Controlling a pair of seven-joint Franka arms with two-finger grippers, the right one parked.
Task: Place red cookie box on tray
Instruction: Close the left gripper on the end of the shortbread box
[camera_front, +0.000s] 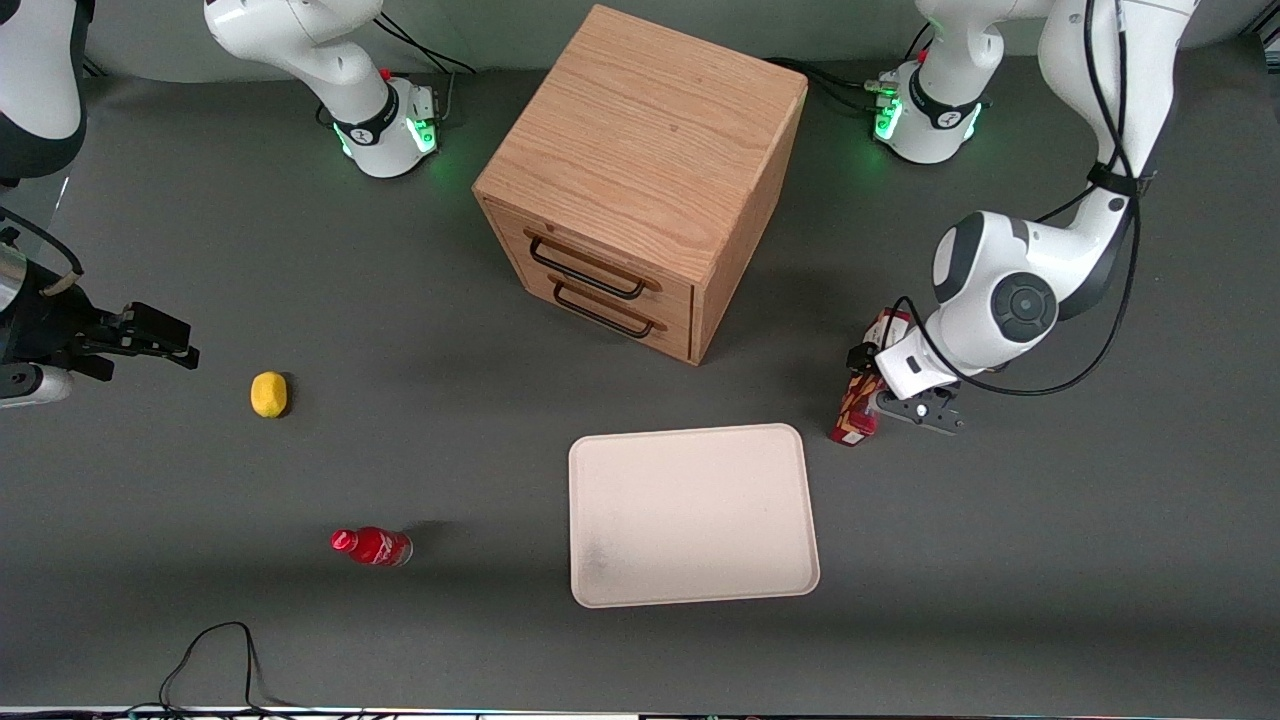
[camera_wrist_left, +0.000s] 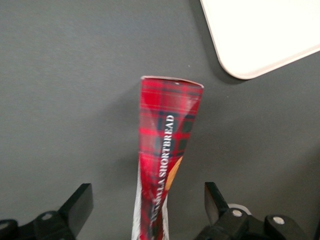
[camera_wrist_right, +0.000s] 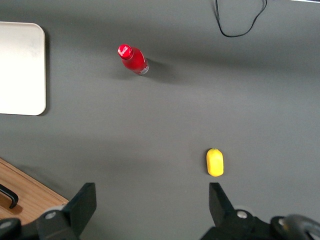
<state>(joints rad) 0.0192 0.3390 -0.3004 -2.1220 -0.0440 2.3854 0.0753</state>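
Red cookie box (camera_front: 858, 405) is sitting on the grey table (camera_front: 400, 640), just off the tray's (camera_front: 690, 590) corner on the working arm's end, close to it but not touching. The tray is carrying nothing; it is lying nearer the front camera than the wooden drawer cabinet (camera_front: 640, 180).

Left arm's gripper (camera_front: 925, 410) is hanging over the box. In the wrist view the gripper (camera_wrist_left: 150, 210) is standing wide open, one dark finger (camera_wrist_left: 80, 202) on each side of the carton (camera_wrist_left: 167, 150), with bare table showing between each finger and the box. It is gripping nothing.

Progress, as I am reading it: the task is at an early stage. The arm is lined up on the box, but the grasp is not yet made. Left to do: closing on the carton, lifting it, carrying it the short way over the rim (the nearest tray corner (camera_wrist_left: 250, 70) is showing just past the box end), setting it down flat and letting go.

Elsewhere, toward the parked arm's end: a yellow lemon (camera_front: 268, 394) and a small red bottle (camera_front: 372, 546), both well apart from the work.
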